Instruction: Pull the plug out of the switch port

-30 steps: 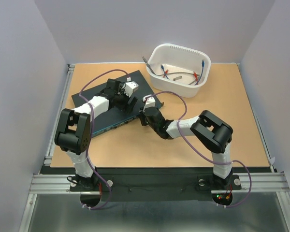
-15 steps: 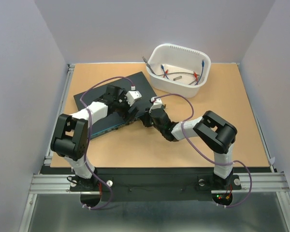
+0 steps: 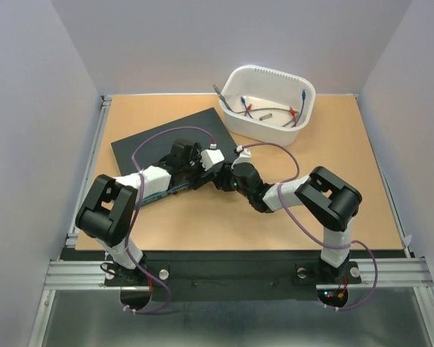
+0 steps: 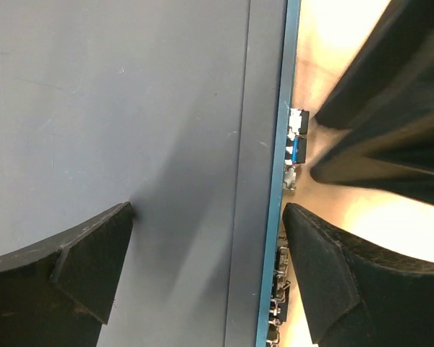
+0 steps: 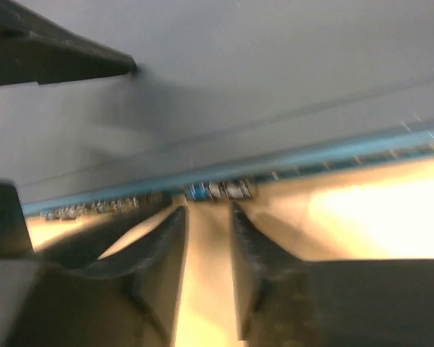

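Switch (image 3: pixel 163 141) is lying flat left of centre on the table (image 3: pixel 362 188), left gripper (image 4: pixel 206 213) is straddling its near port edge wide open and empty, right gripper (image 5: pixel 207 210) is sitting narrowly parted, empty, tips just short of the blue plug (image 5: pixel 217 190)

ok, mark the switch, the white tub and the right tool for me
switch (image 4: pixel 130 108), left wrist view, on its flat dark top face.
white tub (image 3: pixel 260 131), top external view, on its near outer wall.
right tool (image 5: pixel 208 210), right wrist view, midway between its fingertips.
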